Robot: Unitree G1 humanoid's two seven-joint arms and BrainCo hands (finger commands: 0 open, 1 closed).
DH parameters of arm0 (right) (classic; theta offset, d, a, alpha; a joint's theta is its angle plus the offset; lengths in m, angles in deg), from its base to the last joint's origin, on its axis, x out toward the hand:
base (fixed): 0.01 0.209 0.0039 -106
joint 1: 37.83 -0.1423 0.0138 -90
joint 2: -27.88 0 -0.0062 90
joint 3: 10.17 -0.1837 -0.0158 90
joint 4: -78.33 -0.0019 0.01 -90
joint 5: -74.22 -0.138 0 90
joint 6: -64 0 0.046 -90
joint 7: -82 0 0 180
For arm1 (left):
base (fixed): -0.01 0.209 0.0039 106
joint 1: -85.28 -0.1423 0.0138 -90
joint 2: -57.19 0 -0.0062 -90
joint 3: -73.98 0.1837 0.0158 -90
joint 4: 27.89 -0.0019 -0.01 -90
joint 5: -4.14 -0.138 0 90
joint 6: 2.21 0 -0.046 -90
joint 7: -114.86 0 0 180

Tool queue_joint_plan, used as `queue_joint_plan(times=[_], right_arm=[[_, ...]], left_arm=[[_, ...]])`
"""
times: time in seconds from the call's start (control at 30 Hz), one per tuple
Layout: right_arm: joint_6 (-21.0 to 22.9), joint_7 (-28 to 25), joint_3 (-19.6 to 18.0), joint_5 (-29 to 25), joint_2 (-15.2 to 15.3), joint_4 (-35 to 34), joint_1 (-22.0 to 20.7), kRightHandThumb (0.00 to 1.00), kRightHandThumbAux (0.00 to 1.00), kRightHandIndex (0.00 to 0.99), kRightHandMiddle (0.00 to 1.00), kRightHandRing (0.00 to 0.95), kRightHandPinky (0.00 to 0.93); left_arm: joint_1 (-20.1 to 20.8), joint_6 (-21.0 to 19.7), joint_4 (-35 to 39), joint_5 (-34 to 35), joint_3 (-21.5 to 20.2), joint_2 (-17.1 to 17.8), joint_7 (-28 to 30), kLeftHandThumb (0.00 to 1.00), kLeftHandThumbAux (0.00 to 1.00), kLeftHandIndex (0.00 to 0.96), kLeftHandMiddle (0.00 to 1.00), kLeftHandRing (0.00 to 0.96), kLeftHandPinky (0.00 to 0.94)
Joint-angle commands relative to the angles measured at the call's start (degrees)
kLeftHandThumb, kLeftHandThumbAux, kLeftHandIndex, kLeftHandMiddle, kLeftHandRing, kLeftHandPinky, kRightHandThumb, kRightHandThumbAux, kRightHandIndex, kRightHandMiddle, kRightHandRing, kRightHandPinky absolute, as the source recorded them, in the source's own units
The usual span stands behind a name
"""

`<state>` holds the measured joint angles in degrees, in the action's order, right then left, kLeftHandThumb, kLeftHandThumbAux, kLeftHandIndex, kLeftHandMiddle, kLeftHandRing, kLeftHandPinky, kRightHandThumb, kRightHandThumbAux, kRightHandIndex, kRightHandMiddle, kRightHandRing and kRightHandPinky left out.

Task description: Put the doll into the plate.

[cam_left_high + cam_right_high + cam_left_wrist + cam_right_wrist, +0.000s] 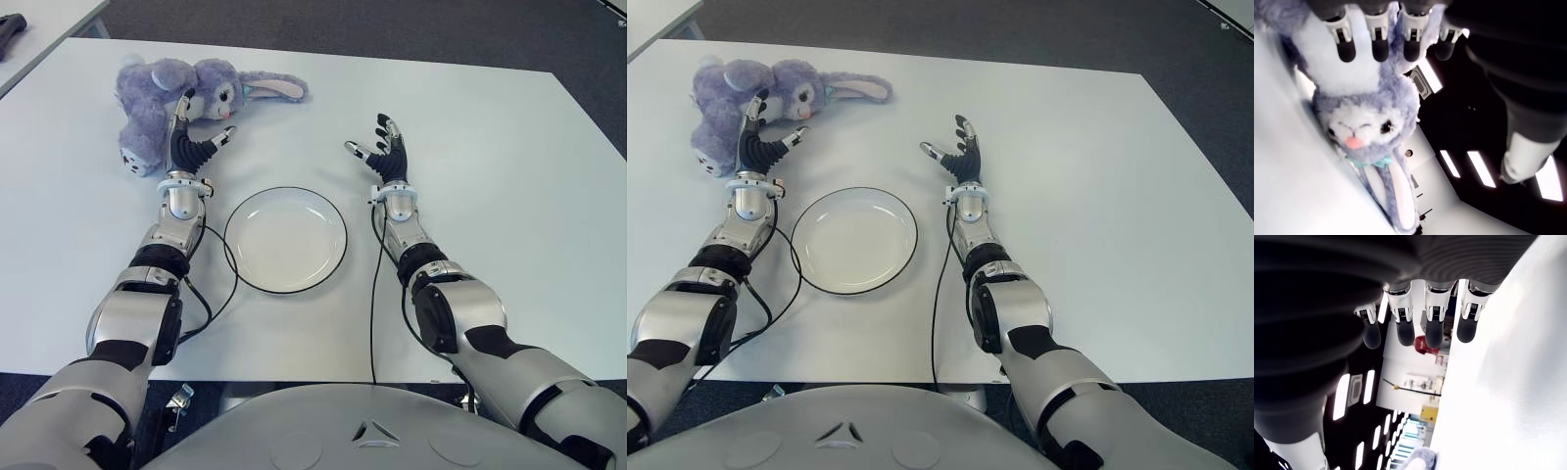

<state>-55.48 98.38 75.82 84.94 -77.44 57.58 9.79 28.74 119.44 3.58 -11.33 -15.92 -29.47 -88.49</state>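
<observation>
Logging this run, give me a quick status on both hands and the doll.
Left hand open, at the purple bunny doll, no grasp yet. Right hand open, idle right of the plate. Plate bare, nothing between doll and plate.

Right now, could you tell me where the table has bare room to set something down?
The table is bare right of the right hand, and the plate is empty. The far left corner is crowded: the doll with the left hand open at it.
</observation>
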Motion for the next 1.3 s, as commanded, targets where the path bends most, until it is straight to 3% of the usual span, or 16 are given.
queue_joint_plan(times=[0.03,0.5,0.93,1.3], right_arm=[[6.08,-0.88,-0.28,-0.33,-1.75,8.07,12.24,0.044,0.765,0.109,0.104,0.095,0.101],[6.20,-1.39,-0.57,-0.66,-1.85,8.12,12.08,0.029,0.753,0.102,0.093,0.083,0.097],[6.20,-1.22,-0.58,-0.58,-2.07,8.15,12.03,0.030,0.761,0.102,0.096,0.090,0.104],[6.37,-1.13,-0.60,-0.49,-2.20,8.18,12.02,0.030,0.770,0.104,0.094,0.085,0.098]], left_arm=[[0.66,-3.66,0.22,-6.97,3.76,2.70,-5.58,0.115,0.569,0.000,0.026,0.016,0.000],[6.81,-13.06,0.51,-16.21,9.32,7.53,-9.00,0.231,0.455,0.000,0.032,0.039,0.000],[8.59,-15.38,-0.82,-19.69,13.19,9.29,-11.83,0.267,0.365,0.000,0.005,0.022,0.000],[10.34,-17.07,-1.53,-23.63,17.14,9.89,-15.08,0.276,0.358,0.000,0.000,0.000,0.000]])
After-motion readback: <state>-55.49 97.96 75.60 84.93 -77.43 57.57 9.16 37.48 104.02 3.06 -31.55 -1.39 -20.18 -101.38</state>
